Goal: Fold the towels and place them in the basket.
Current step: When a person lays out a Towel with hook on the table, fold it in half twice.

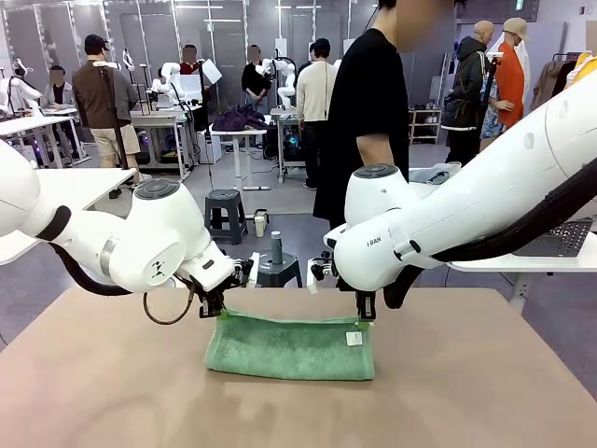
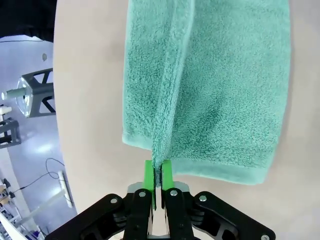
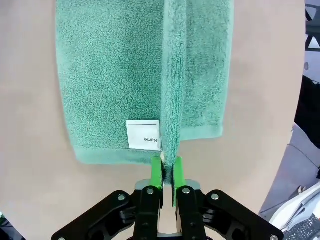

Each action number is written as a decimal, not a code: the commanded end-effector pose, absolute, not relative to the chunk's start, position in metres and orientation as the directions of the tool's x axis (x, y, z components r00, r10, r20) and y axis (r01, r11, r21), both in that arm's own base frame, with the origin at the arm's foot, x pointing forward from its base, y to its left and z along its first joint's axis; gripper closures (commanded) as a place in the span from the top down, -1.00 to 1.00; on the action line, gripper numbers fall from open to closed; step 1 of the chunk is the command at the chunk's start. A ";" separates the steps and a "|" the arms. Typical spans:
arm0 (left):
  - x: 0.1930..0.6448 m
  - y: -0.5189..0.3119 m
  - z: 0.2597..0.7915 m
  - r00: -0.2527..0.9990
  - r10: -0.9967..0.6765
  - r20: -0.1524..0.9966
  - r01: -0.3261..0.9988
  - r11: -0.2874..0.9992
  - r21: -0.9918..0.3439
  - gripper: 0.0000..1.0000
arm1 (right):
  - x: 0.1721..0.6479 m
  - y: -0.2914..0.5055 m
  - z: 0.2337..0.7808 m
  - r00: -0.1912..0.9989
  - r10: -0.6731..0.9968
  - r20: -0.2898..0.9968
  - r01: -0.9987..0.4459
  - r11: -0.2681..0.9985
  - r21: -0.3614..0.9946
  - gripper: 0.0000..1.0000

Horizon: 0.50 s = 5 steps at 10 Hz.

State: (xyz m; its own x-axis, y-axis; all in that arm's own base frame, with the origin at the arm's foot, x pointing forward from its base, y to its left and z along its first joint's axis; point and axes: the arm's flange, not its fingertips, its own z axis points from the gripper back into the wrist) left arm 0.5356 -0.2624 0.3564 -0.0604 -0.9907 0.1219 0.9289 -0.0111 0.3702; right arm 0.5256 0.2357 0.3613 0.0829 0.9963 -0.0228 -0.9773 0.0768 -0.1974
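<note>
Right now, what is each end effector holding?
Left end effector: closed on the towel edge.
Right end effector: closed on the same towel's other end.

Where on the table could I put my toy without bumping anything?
Bare table lies left of the green towel, right of it, and along the near edge. It is crowded at the towel's far edge, where the left hand and right hand pinch its corners.

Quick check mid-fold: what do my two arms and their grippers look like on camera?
The left arm and right arm are glossy white with rounded joints and dark grey caps. A black hose runs along each; the right one bears small dark lettering. The left gripper and right gripper are black, angular, with bright green pads.
</note>
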 end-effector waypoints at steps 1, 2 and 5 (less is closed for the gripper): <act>0.545 -0.264 0.355 -0.040 -0.991 0.129 0.911 0.017 0.412 -0.86 | 0.532 0.238 0.359 0.101 0.995 -0.025 -0.966 0.092 -0.242 -0.79; 0.542 -0.263 0.360 -0.049 -0.992 0.119 0.909 0.005 0.417 -0.86 | 0.526 0.236 0.361 0.083 0.996 -0.023 -0.977 0.077 -0.197 -0.79; 0.539 -0.262 0.356 -0.058 -0.991 0.119 0.926 -0.009 0.378 -0.86 | 0.526 0.236 0.361 0.083 0.996 -0.023 -0.977 0.077 -0.197 -0.79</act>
